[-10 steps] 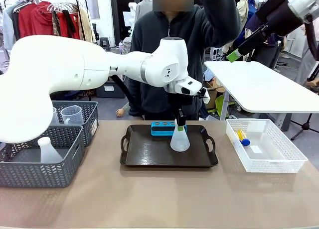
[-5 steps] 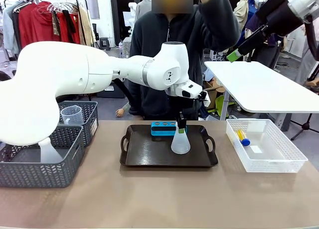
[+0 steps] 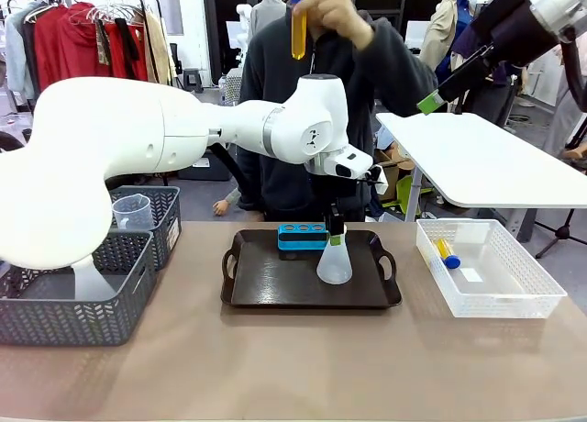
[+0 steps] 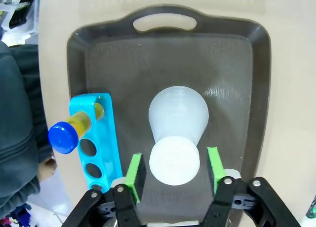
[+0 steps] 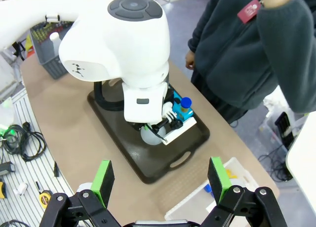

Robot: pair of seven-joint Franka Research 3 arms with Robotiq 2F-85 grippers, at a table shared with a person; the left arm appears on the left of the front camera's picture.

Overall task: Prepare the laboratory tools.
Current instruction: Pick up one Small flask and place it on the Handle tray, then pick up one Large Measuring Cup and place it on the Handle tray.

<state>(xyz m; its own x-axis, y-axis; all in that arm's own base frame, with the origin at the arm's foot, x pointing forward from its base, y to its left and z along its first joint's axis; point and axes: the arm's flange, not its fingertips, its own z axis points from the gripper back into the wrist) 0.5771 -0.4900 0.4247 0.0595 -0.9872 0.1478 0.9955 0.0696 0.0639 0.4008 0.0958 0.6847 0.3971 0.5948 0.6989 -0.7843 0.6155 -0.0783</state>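
The translucent white conical flask (image 3: 334, 266) stands upright on the dark tray (image 3: 266, 280). My left gripper (image 3: 335, 235) is straight above it. In the left wrist view the green pads (image 4: 133, 170) stand on either side of the flask's mouth (image 4: 174, 159) with small gaps, so the left gripper (image 4: 173, 166) is open. On the tray's far side lies the blue rack (image 4: 96, 143), holding one blue-capped tube (image 4: 64, 137). The person holds another tube of orange liquid (image 3: 297, 27) high up. My right gripper (image 5: 160, 180) hangs open and empty high above the table, at the front view's upper right (image 3: 428, 102).
Two grey mesh baskets (image 3: 55, 321) stand at the left, holding a clear measuring beaker (image 3: 133, 211) and another flask (image 3: 87, 280). A white lattice bin (image 3: 514, 298) at the right holds a blue-capped tube (image 3: 447, 253). A white side table (image 3: 486, 165) stands behind it.
The left gripper's jaws have parted from the flask's neck, and the flask has settled slightly lower and to the right on the tray. The person's hand has come down into view with an orange tube.
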